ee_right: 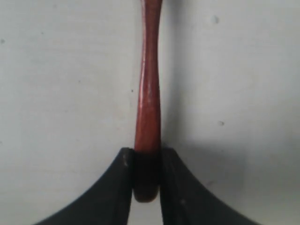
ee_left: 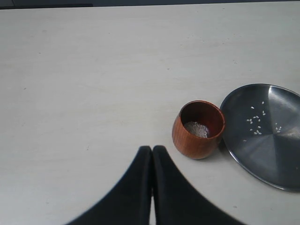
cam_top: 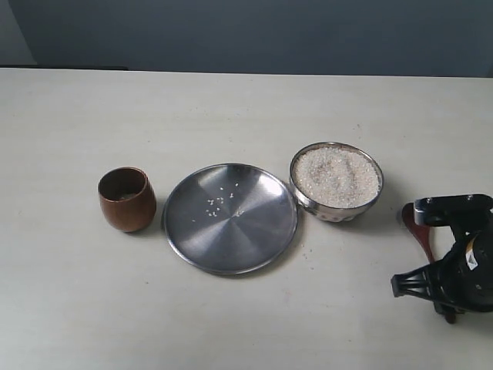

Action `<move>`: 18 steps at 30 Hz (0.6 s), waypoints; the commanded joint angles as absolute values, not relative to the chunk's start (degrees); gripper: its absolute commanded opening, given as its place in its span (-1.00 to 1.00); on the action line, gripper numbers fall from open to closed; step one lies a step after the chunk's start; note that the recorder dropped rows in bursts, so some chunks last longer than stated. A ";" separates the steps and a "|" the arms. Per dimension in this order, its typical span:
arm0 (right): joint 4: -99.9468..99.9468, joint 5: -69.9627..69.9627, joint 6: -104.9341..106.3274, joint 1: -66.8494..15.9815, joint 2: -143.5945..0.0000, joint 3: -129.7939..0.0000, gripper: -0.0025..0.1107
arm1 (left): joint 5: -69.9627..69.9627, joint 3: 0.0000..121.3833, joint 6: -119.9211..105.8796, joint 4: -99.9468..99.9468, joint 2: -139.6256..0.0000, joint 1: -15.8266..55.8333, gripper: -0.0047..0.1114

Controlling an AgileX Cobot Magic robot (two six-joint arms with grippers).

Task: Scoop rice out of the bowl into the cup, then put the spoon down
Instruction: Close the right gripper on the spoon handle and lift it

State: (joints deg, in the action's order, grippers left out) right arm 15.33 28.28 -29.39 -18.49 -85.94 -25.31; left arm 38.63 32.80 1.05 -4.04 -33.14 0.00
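The steel bowl (cam_top: 308,202) holds a mound of rice (cam_top: 337,176) and stands right of the middle of the table. The brown wooden cup (cam_top: 127,199) stands at the left with a little rice (ee_left: 197,129) at its bottom. The reddish-brown spoon (cam_top: 416,227) lies on the table right of the bowl. In the right wrist view my right gripper (ee_right: 147,157) has both fingers pressed against the end of the spoon's handle (ee_right: 148,103). My left gripper (ee_left: 152,151) is shut on nothing and hovers high above the table.
A flat steel plate (cam_top: 254,231) with a few loose grains (cam_top: 218,202) lies between cup and bowl; its edge (ee_left: 272,159) shows in the left wrist view. My right arm (cam_top: 458,270) hangs over the table's right front corner.
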 commanded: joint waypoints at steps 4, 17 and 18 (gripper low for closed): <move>22.97 39.70 -28.93 -18.43 -78.80 -31.92 -0.96 | 38.15 33.18 1.03 -3.76 -33.32 0.24 -0.91; 22.52 61.11 -7.04 -20.22 -73.57 -49.08 -0.97 | 38.15 33.18 1.03 -3.76 -33.32 0.24 -0.91; 22.78 61.69 -6.11 -21.11 -73.57 -49.77 -0.97 | 38.15 33.18 1.03 -3.76 -33.32 0.24 -0.91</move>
